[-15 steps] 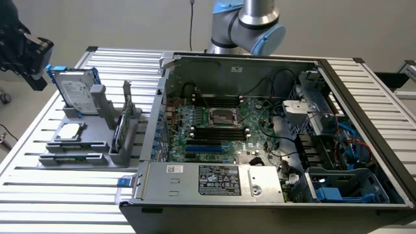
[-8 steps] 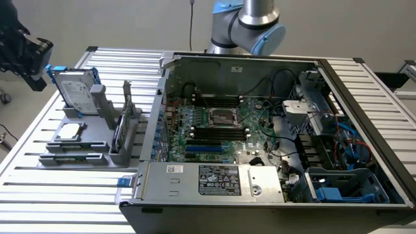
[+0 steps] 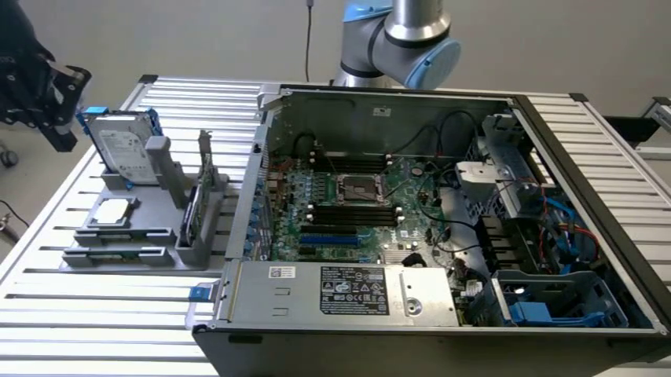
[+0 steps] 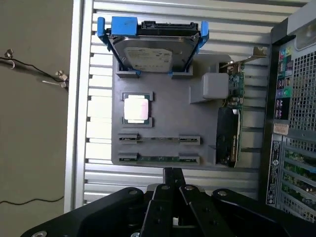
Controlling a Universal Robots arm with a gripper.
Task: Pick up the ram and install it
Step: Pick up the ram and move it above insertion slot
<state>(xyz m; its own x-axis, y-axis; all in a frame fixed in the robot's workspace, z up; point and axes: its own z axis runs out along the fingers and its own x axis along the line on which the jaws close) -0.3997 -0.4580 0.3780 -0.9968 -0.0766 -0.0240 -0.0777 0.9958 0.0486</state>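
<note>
Grey wall behind, slatted metal table (image 3: 94, 314) under everything. Biggest thing on it is the open PC case (image 3: 419, 336), lying on its side w/ the motherboard (image 3: 419, 196) facing up and its black memory slots (image 3: 357, 212) beside the CPU socket. On the exterior view's left of the case sits the grey parts holder (image 4: 170, 121). At its far end is the silver hard drive (image 3: 121, 149) in blue rails. An upright card (image 3: 196, 208) w/ metal bracket stands along the side next to the case, and a square CPU chip (image 4: 137, 108) lies mid-holder.

The ram (image 4: 158, 159) is the thin greenish stick on edge in the outermost cradle row, at the holder's near end, untouched. A second cradle row runs just beside it.

My pincer (image 4: 173, 171) hangs above the table just off that near edge. It's drawn narrow, nothing in it, well clear of the ram.

Risks as I judge them:
- The stick is thin and on edge, so a skewed grip could cock it in the cradle or let it slip out.
- Neighbour row is close, so I could catch the holder instead.
- At the board, a wrong notch direction or tilted entry could jam it.
- Hard push could flex the board, and loose cables lie near the slots.
</note>
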